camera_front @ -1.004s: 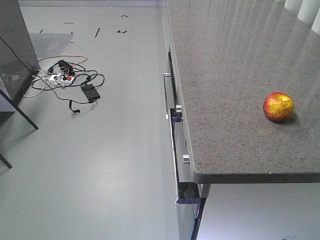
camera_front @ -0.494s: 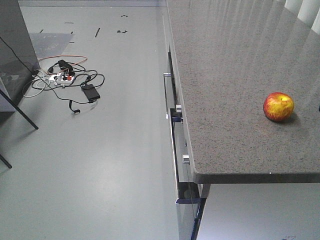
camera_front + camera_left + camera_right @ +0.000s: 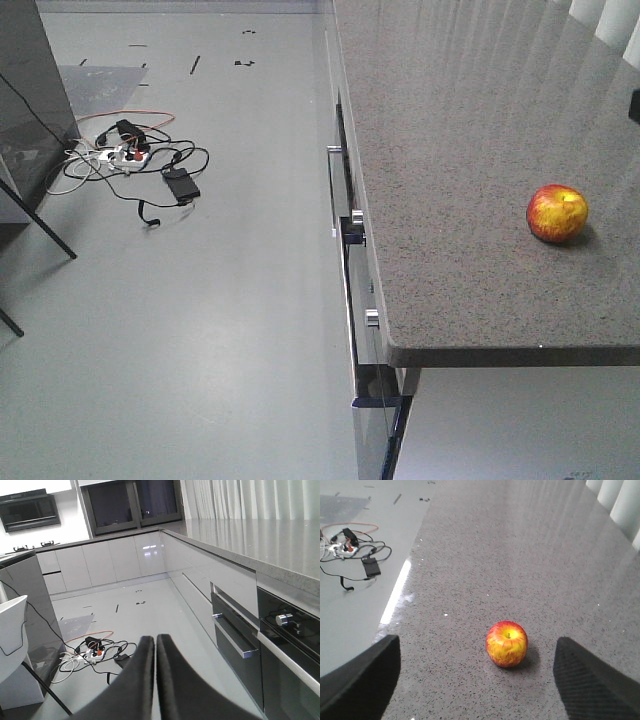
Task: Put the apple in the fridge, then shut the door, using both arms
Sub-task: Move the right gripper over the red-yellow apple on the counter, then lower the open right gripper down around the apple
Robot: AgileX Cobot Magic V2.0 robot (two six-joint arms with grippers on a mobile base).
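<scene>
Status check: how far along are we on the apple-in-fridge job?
Done: nothing yet; the apple sits untouched on the countertop. In hand: the right gripper is open, aimed at the apple but short of it; the left gripper is shut, holding nothing. Left: grasp, carry to the fridge, close the door, neither plainly in view.

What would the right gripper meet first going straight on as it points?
Most likely the apple, lying ahead between the open fingers of the right gripper. Depth is unclear, so it could touch the countertop first.
</scene>
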